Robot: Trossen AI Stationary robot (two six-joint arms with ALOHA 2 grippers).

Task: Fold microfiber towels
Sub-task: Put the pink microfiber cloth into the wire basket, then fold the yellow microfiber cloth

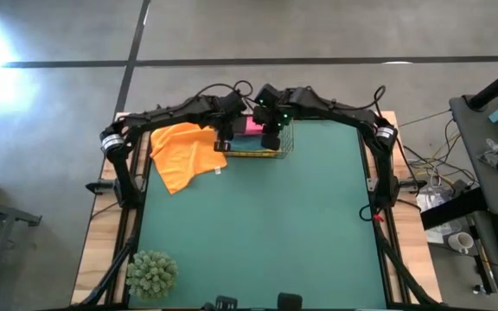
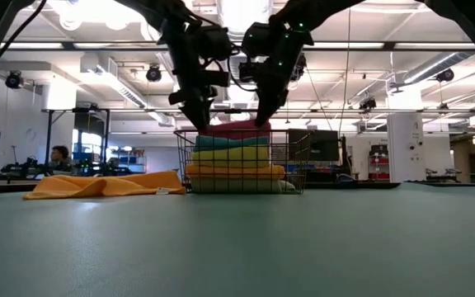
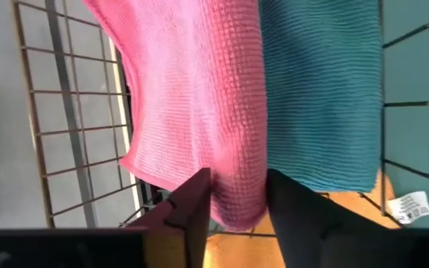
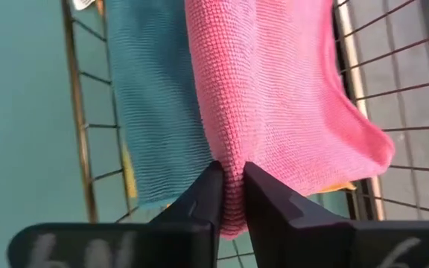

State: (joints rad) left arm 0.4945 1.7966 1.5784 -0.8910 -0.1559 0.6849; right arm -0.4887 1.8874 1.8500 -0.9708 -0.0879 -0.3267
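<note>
The pink towel (image 4: 274, 112) sits on top of a folded stack in the wire basket (image 1: 285, 145) at the far edge of the tabletop (image 1: 266, 233), roughly in the middle. Under it in the low view come a teal towel (image 2: 231, 142), a yellow one (image 2: 229, 154), an orange one (image 2: 236, 171) and a pale olive-green one (image 2: 237, 185). A second orange towel (image 1: 184, 154) lies crumpled and unfolded on the tabletop just left of the basket.

Both arms reach in over the basket from above. The right end effector (image 4: 229, 190) is pinched shut on a fold of the pink towel, cloth squeezed between its fingers. The left end effector (image 3: 237, 205) straddles the other edge of the same towel, its jaws standing a little apart around the fold; I cannot tell whether it is gripping or letting go.

To my eye the step in hand is either setting the folded pink towel onto the stack or picking it up. If it is being set down, the next move calls for both end effectors to let go cleanly and rise straight up, so the fuzzy cloth does not drag off the pile. The loose orange towel looks to be the one left to fold.

A green spiky plant ball (image 1: 151, 273) sits at the near left corner, well apart.
</note>
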